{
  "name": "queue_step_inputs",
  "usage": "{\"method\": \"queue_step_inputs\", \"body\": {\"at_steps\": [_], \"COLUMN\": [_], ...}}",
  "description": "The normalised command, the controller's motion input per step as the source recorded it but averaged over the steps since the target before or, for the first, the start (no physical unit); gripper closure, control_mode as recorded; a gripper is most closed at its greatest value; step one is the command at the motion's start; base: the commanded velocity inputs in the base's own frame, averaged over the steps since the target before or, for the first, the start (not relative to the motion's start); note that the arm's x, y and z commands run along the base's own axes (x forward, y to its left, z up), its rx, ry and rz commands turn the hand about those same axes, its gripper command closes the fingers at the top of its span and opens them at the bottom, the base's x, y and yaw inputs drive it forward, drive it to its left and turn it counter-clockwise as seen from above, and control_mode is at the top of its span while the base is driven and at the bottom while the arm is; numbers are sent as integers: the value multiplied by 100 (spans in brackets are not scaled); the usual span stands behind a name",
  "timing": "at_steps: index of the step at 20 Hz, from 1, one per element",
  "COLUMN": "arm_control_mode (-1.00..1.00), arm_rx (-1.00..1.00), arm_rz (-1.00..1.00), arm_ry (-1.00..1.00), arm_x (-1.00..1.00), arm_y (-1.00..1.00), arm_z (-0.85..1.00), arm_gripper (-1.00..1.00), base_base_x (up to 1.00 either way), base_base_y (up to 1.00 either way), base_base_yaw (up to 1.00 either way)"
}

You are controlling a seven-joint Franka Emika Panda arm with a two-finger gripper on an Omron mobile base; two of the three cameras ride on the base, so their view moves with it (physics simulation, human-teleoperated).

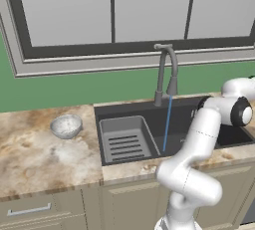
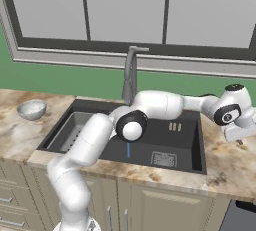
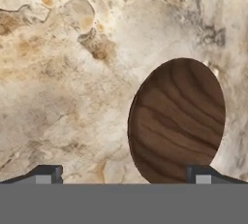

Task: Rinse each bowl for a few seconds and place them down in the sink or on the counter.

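In the hand view, the claw [image 3: 123,174] is held wide open and empty above the marbled table [image 3: 58,97]. The reddish-brown bowl [image 3: 177,121] is seen at 3 o'clock, resting on the table. The speckled bowl [image 1: 65,126] is set at 9 o'clock of the sink [image 1: 149,109], where water [image 1: 167,124] is run from the faucet [image 1: 167,72].

The scene is rendered evenly and brightly, with no single light source to be made out. Soft shadow is seen inside the sink [image 1: 189,124]. No glare is found on the table [image 1: 30,154]. The hand view is slightly blurred.
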Motion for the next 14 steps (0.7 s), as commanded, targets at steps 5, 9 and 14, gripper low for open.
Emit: {"method": "queue_step_inputs", "body": {"at_steps": [5,9,14], "arm_control_mode": [-100,-100,-100], "arm_rx": [0,0,0], "arm_rz": [0,0,0], "arm_ry": [-3,-3,-1], "arm_x": [1,0,0], "arm_y": [-26,-18,-5], "arm_z": [-22,-22,-23], "arm_gripper": [-100,-100,-100], "base_base_x": [0,0,0], "base_base_y": [0,0,0], "base_base_yaw": [0,0,0]}}
